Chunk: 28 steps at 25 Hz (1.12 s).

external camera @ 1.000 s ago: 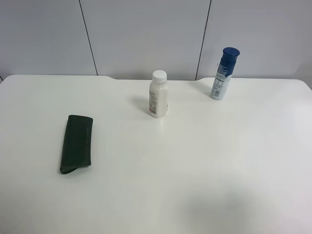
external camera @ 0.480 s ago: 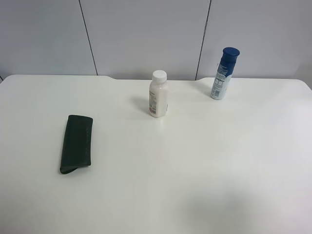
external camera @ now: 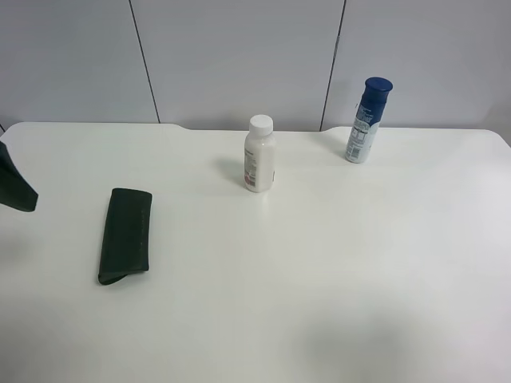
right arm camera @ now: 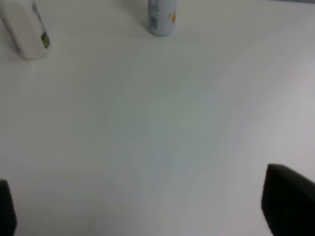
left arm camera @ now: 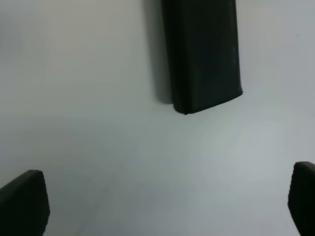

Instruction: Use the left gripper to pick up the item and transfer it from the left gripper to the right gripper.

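Left gripper [left arm camera: 162,199] wide open and empty, poised short of the dark pouch [external camera: 125,234] lying flat well apart from the white bottle [external camera: 259,153], right gripper [right arm camera: 146,204] likewise spread and empty: approach step, probably calling next for descending and closing across the pouch's narrow width.

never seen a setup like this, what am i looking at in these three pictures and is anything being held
This is a robot with two arms, each ending in a two-fingered gripper. One picture looks down from a high camera on a white table. On it lie a dark pouch, flat, and a white bottle and a blue-capped can, both upright. The other two come from cameras on the wrists. The left gripper faces the pouch's end, fingertips wide apart. The right gripper faces the bottle and can, also open. Nothing is held. The dark shape at the high view's left edge is probably part of an arm.
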Each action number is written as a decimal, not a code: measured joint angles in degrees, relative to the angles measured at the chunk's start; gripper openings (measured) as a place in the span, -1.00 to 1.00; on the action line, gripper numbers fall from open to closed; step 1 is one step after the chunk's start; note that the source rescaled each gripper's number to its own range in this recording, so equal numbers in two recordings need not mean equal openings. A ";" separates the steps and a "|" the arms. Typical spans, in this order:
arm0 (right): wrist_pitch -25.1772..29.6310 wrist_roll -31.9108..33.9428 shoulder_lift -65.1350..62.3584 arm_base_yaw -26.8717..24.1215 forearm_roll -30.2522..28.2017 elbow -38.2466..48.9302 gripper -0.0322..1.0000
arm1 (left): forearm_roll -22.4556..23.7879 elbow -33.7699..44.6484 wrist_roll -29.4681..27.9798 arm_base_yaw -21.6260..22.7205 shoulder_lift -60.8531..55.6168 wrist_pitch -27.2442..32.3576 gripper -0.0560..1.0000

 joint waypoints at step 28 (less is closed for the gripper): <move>0.00 0.00 0.00 0.00 0.00 0.00 1.00 | 10.48 -0.06 -27.49 -20.57 36.23 -26.64 0.98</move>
